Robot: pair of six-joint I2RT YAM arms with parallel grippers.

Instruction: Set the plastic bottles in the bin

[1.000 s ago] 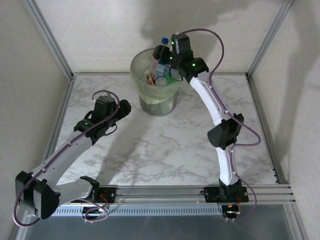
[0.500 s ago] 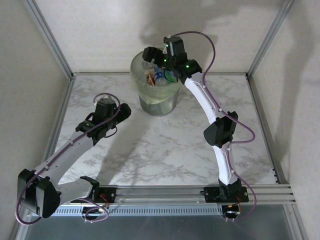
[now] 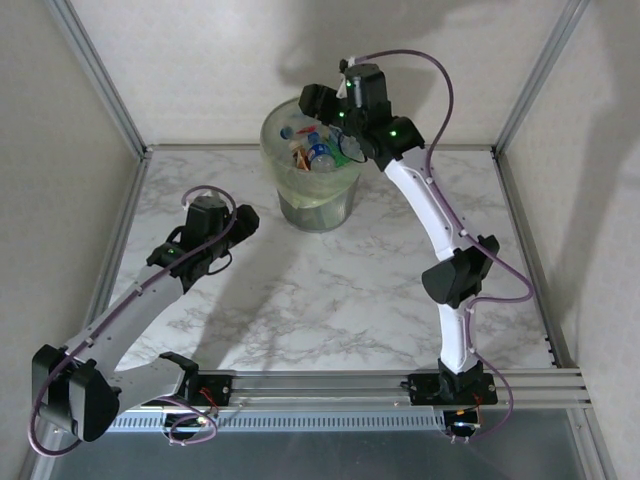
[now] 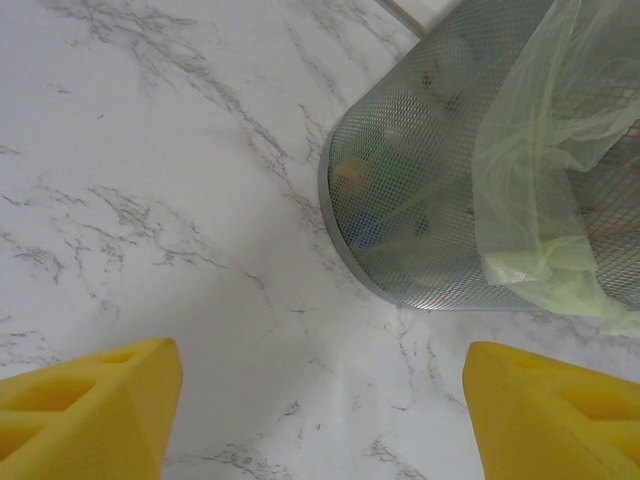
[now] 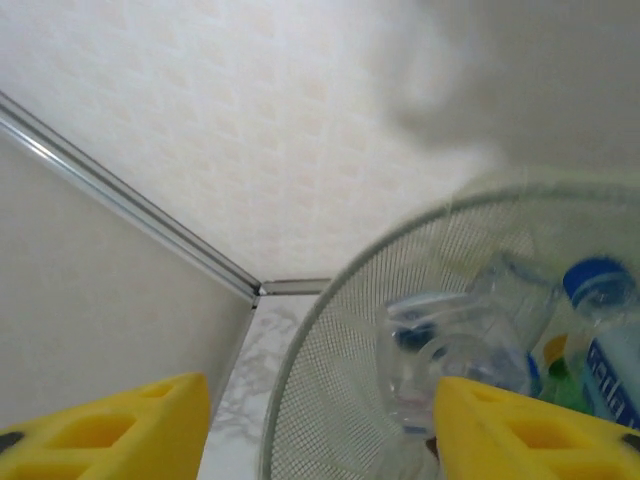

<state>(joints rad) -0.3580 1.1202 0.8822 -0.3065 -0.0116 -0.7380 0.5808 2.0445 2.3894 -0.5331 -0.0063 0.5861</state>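
— Jaws first. How do the left jaws stand?
— Spread wide, nothing between the yellow fingers [image 4: 90, 400]. The left arm [image 3: 130, 300] sits low over the marble desk [image 3: 300, 300], just left of the bin [image 3: 318, 205], with the wrist aimed at its base. Reads as parked out of the other arm's way.
— Bin position?
— Far centre of the desk, close to the back wall, upright. Mesh wall, with a pale-green liner [image 4: 540, 150] hanging over it.
— Bottles?
— The plastic bottles [image 3: 315, 150] are heaped inside, up near the rim. Every one I can make out is in the bin. Coloured shapes show through the mesh low down too.
— Right side?
— The right arm [image 3: 430, 205] arches up and over the rim from the right. The right jaws are apart, pinching nothing. A clear bottle [image 5: 450, 350] and a blue cap [image 5: 595, 280] lie below them, inside.
— Why that high?
— Keeps the fingers above the pile. My guess: the drop is done and the task is near its end.
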